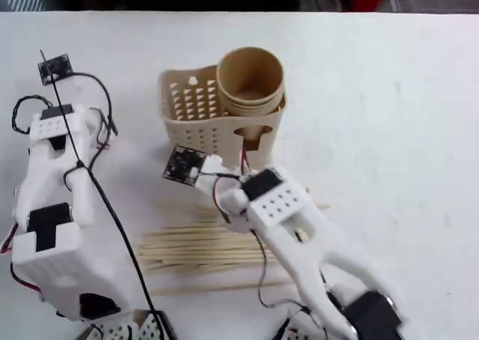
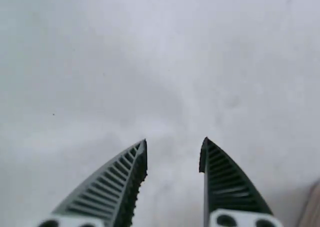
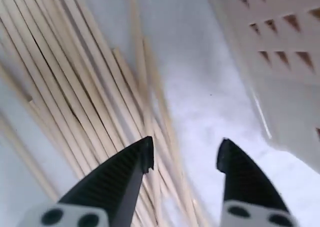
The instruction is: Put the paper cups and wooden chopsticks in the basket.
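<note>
A stack of brown paper cups [image 1: 251,82] stands in the right half of the cream perforated basket [image 1: 191,119]. Several wooden chopsticks [image 1: 198,250] lie in a loose pile on the table just in front of the basket. My right gripper [image 3: 184,156] is open above the edge of the chopsticks [image 3: 65,82], close to the basket wall [image 3: 280,47], with nothing between its fingers. In the high view the right arm [image 1: 277,201] reaches over the pile toward the basket. My left gripper [image 2: 172,154] is open over bare white table, and its arm [image 1: 52,198] is at the left.
The white table [image 1: 389,130] has free room to the right of the basket and behind it. Black cables [image 1: 97,183] run along the left arm. A dark strip of room lies beyond the table's far edge.
</note>
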Robot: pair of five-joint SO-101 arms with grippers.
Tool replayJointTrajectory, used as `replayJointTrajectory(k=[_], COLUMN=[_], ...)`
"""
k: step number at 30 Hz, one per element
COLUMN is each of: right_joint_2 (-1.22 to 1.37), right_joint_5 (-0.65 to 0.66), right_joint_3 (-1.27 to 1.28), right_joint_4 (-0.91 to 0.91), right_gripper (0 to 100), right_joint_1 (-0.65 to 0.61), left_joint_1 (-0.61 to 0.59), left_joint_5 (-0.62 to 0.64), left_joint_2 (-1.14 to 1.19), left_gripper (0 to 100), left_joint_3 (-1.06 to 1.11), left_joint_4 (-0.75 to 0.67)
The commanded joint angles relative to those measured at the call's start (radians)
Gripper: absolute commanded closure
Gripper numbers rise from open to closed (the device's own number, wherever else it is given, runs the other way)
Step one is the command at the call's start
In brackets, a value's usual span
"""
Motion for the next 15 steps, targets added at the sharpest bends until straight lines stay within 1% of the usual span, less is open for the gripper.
replayJointTrajectory(k=[1, 5, 9, 11, 15], right_joint_2=[0.111, 0.228, 0.294, 0.312, 0.334], right_joint_5=[-0.002, -0.008, -0.005, -0.003, -0.006], right_joint_3=[-0.075, -0.083, -0.084, -0.084, -0.083], right_joint_4=[-0.013, -0.091, -0.133, -0.15, -0.168], right_gripper=[73.0, 73.0, 73.5, 76.8, 87.5], right_joint_1=[-0.028, -0.021, -0.019, -0.019, -0.019], left_joint_1=[-0.007, -0.007, -0.007, -0.007, -0.007], left_joint_5=[0.005, 0.005, 0.005, 0.005, 0.005], left_joint_2=[-0.008, -0.008, -0.008, -0.008, -0.008], left_gripper=[82, 82, 82, 82, 82], left_joint_3=[-0.014, -0.014, -0.017, -0.017, -0.017], left_joint_4=[-0.017, -0.017, -0.017, -0.017, -0.017])
